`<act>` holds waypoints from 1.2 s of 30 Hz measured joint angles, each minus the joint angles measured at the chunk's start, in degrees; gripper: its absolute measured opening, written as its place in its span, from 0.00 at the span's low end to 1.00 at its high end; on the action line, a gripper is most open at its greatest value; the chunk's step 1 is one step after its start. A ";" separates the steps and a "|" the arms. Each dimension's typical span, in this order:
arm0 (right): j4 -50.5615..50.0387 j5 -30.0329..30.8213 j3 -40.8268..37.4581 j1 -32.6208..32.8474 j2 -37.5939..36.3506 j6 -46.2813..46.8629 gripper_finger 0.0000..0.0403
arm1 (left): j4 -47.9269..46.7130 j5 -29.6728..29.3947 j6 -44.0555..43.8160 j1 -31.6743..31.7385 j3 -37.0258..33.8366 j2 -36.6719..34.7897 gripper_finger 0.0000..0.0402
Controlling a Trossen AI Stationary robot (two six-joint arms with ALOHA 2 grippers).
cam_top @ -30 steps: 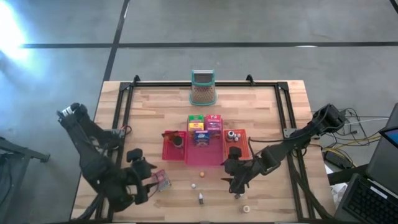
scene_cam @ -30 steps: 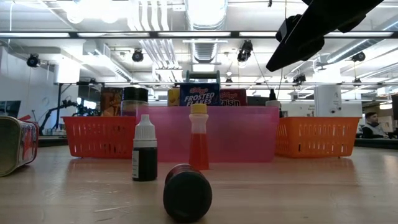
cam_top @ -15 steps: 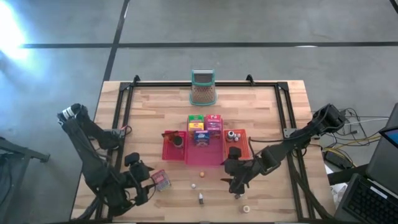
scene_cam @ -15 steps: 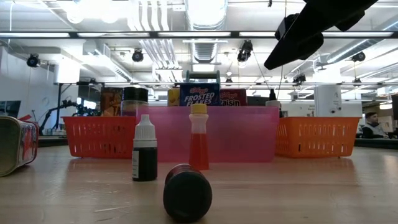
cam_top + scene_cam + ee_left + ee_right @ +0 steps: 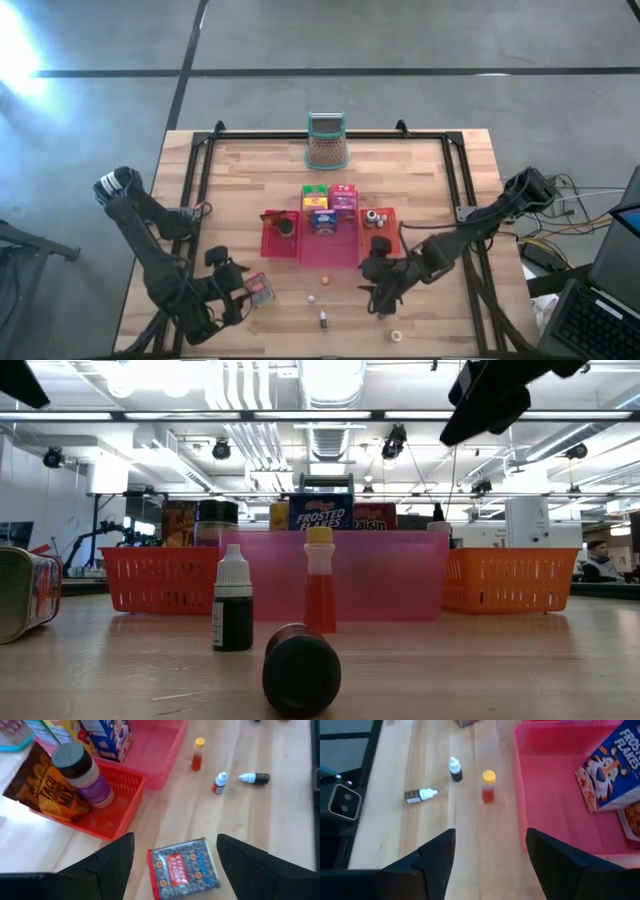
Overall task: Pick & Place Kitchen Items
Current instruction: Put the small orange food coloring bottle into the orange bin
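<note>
From above, 3 trays sit side by side mid-table: a red tray (image 5: 277,233), a pink tray (image 5: 328,248) holding 5 small boxes (image 5: 324,206), and an orange tray (image 5: 386,228) with several small containers. 3 tiny bottles (image 5: 323,298) are loose in front.

At table height, 2 upright bottles and 1 lying dark bottle (image 5: 301,668) front the pink tray.

The left gripper (image 5: 172,857) hovers spread over 1 flat tin (image 5: 183,868); the red tray holds 1 jar (image 5: 82,774) and 1 taco packet (image 5: 43,787).

The right gripper (image 5: 490,855) is spread, empty, above bare wood beside the orange-capped bottle (image 5: 488,786).
</note>
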 joint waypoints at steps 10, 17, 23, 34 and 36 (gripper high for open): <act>0.85 0.42 1.17 0.46 0.00 -1.20 0.55 | 8.36 -5.68 0.25 -0.04 -7.88 0.00 0.71; 3.05 0.50 1.17 0.41 0.00 -3.48 0.57 | 18.32 -6.98 3.25 0.53 -12.50 0.00 0.71; 3.56 1.58 1.17 0.41 0.00 -4.12 0.58 | 28.36 -6.54 16.06 1.66 -13.49 0.00 0.71; 3.38 2.14 1.17 0.41 0.00 -4.70 0.52 | 44.80 4.27 36.08 10.58 -14.72 -0.02 0.71; 3.36 2.14 1.17 0.41 0.00 -4.60 0.51 | 44.74 4.39 36.20 12.02 -14.72 -0.02 0.71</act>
